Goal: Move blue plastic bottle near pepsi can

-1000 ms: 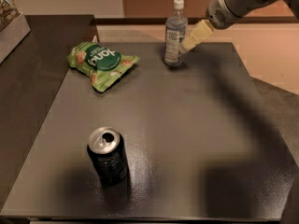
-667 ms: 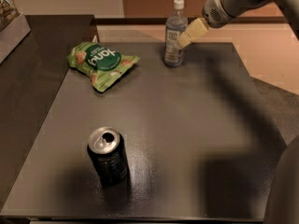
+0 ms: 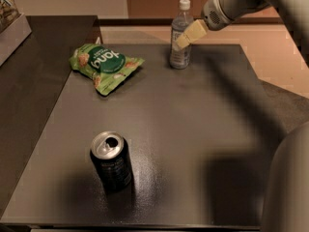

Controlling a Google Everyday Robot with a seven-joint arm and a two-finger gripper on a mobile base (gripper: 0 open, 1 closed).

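Now, table [image 3: 203, 129]: dark flat top carrying everything.
snack bag [image 3: 105, 64]: green, lying flat at the far left, well apart from the can.
pepsi can [image 3: 111, 161]: upright near the front left, opened top facing up.
blue plastic bottle [image 3: 179, 57]: upright at the far edge, well apart from the can.
gripper [image 3: 187, 35]: against the bottle's right side, below its shoulder; whether I have closed on it I cannot tell.
step: securing the bottle, I judge.
doing it well: hold the body squarely, lift only slightly, carry it toward the front left, passing right of the bag, and set it just beside the can without knocking it.
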